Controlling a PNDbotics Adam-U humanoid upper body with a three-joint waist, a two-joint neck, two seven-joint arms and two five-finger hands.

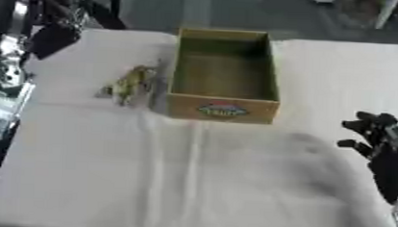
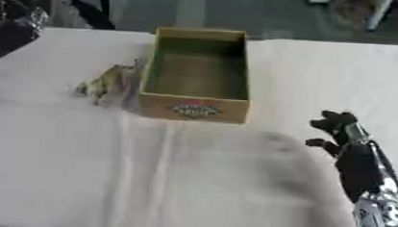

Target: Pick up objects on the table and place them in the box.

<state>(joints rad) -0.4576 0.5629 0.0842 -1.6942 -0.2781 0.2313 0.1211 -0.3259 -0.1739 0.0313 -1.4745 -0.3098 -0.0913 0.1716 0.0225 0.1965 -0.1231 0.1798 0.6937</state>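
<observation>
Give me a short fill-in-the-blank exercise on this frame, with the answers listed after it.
1. The box on the white table stands open and looks ___ inside.
2. The yellowish-green object lies just outside the box, on its ___ side.
3. The only robot hand clearly in view is the ___ hand, near the table's right edge.

Missing words: empty; left; right

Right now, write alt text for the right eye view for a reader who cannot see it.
An open yellow cardboard box, seemingly empty, stands on a table covered in white cloth, with a small yellow-green toy figure close against its left side. The robot's black right hand hovers at the right, fingers curled, holding nothing.
</observation>
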